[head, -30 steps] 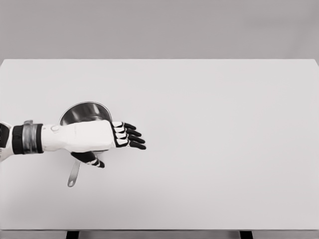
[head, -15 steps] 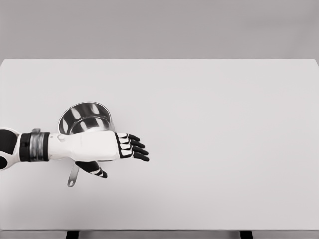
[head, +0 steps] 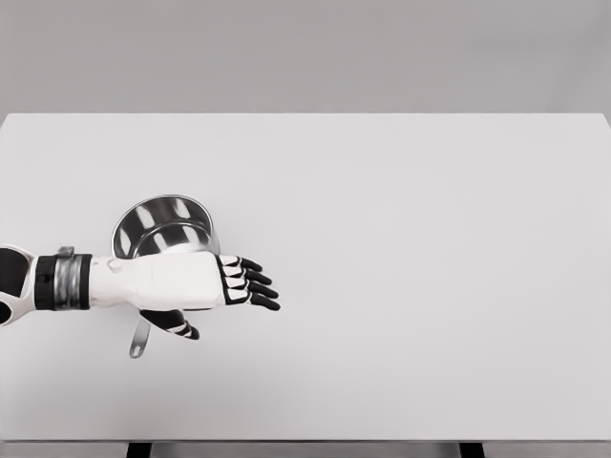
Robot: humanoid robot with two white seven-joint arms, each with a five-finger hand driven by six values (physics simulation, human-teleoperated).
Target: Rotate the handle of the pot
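Your left hand [head: 196,286] hovers w/ fingers extended and apart, gripping nothing, thumb tucked below, probably lined up to nudge the handle [head: 140,339]. The pot [head: 162,224] sits partly under it on the table [head: 430,286], at the left.

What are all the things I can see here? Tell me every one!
pot: one, shiny silver metal, on the left part of the table, partly behind the hand
pot handle: one, silver, sticking out from the pot toward the table's near edge
table: one, white, fills most of the picture
wall: grey, behind the table
left hand: one, white with black fingers, reaching in from the left over the pot's near side, fingers spread, holding nothing
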